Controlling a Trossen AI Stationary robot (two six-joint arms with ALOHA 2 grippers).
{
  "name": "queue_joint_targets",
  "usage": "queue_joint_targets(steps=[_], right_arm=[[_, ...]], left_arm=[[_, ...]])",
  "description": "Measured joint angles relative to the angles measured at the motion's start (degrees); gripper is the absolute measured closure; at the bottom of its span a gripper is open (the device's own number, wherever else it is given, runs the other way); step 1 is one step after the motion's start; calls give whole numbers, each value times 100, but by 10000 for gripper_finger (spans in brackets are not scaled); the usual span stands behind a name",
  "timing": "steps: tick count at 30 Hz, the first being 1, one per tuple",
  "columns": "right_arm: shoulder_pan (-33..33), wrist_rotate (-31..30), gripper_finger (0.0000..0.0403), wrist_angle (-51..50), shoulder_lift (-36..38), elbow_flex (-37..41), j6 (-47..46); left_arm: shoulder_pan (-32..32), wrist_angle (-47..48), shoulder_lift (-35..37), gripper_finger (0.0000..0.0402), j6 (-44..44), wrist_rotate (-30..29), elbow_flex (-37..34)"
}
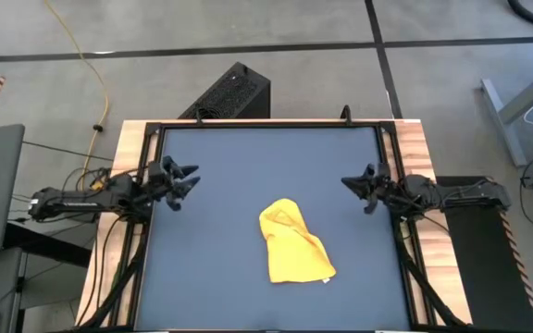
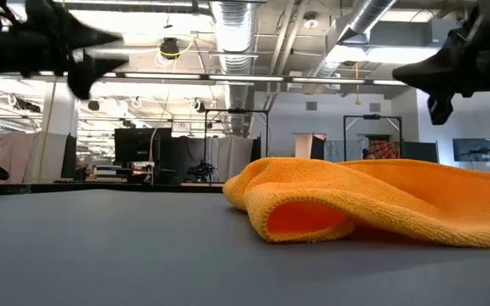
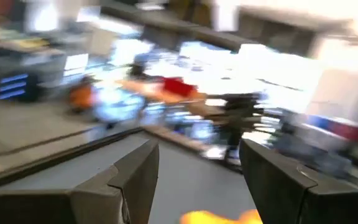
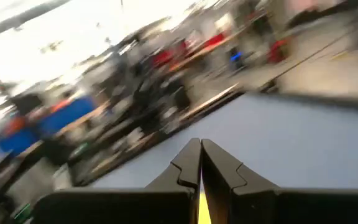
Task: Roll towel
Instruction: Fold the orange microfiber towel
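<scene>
Towel lies crumpled on the dark blue worktop, a little right of centre and toward the near edge in the high view, its narrower bunched end pointing away toward the far side and its wider end bearing a tiny white tag at the near right corner. Only the high view shows that outline and the tag. The low view, level with the worktop, shows what the overhead cannot: the cloth is humped, and one folded edge lifts off the surface to leave an open pocket with an orange-shaded inside.

Neither pincer touches the cloth. The left pincer hangs above the left side of the worktop, well apart from the towel, its fingers spread wide and holding nothing; the left wrist view shows the two dark fingers standing apart with bare worktop between them and a sliver of yellow at the frame's lower edge. The right pincer hangs above the right side, also clear of the towel; the right wrist view shows its fingertips pressed together, nothing gripped between them.
</scene>
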State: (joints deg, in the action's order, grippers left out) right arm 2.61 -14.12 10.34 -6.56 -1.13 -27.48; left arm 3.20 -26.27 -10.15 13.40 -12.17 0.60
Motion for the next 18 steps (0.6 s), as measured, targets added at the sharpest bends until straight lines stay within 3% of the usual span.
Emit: queue_joint_targets(steps=[2, 4, 11, 14, 18], right_arm=[[59, 348, 363, 280, -296, -2, -299], [205, 425, 363, 592, -669, -9, -464], [1017, 189, 362, 525, -2547, -778, -835], [1369, 105, 362, -134, -3411, -1477, -997], [1859, 78, 362, -1829, -4458, -2634, -1624]], left_arm=[[-17, -556, -394, 188, -232, 867, -2], [-65, -990, -880, 188, -311, 1301, 0], [-459, -1120, -3036, 188, -277, 1320, 782], [-709, -1057, -3978, 188, -578, 1551, 1280], [-1150, -1072, -5056, 188, -1395, 1856, 1915]])
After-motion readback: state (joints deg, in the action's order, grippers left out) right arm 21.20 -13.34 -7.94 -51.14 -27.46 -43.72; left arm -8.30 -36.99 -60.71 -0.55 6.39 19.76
